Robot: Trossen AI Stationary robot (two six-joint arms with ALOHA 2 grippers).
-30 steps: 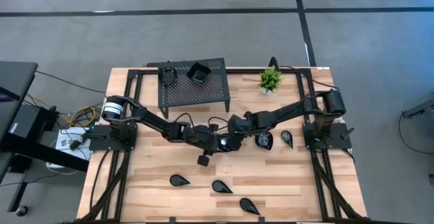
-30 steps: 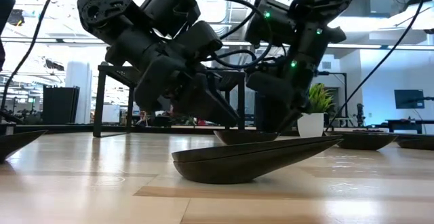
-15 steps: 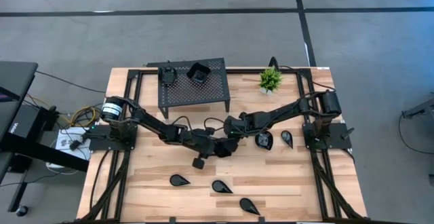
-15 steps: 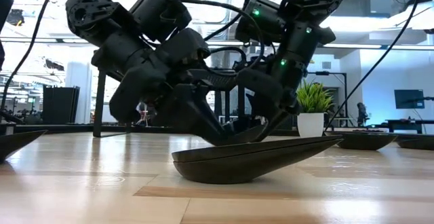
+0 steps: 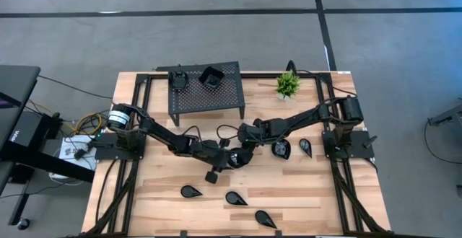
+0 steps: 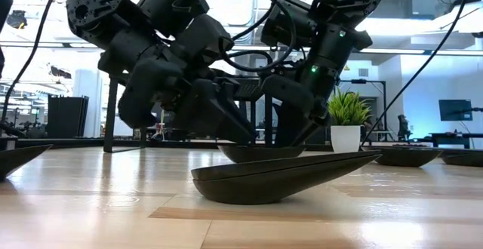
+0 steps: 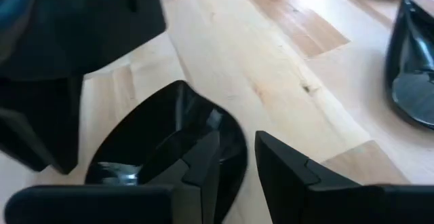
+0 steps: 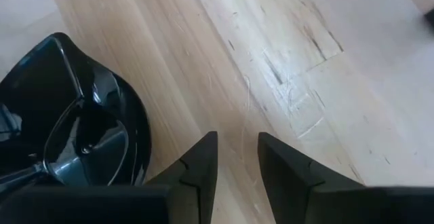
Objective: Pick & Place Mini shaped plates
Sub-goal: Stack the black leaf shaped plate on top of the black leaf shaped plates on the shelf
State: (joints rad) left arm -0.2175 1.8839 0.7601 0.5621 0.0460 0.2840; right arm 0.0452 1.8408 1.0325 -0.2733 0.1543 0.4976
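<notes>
Both arms reach toward the middle of the wooden table (image 5: 166, 202), their grippers close together over one small black dish (image 7: 169, 139).

The left gripper (image 7: 234, 170) has one finger inside the dish and the other outside its rim, with a clear gap between them. So it is open and straddling the edge, which looks like the line-up for pinching the thin wall, a sensible hold on something this shallow and glossy. In the low view this dish (image 6: 260, 153) sits flat on the wood between the two arms.

The right gripper (image 8: 237, 159) hangs just beside the same glossy dish (image 8: 74, 122) with its fingers apart and only bare wood between them. It holds nothing. Its closeness to the left arm suggests it is waiting or steadying rather than picking.

Other dishes are spread about. Two teardrop dishes (image 5: 291, 148) lie to the right of the grippers. Three more (image 5: 232, 197) lie in a loose row along the near side of the table. One of these (image 6: 283, 177) fills the foreground of the low view.

On the far side stands a black perforated stand (image 5: 206, 94) with two dark dishes (image 5: 211, 78) on top, probably where the dishes are being gathered. A small green plant (image 5: 287, 85) in a white pot sits at the far right.

The table is pale plank wood inside a black frame, on a grey floor. Beyond it is a bright open workshop with ceiling lights.
</notes>
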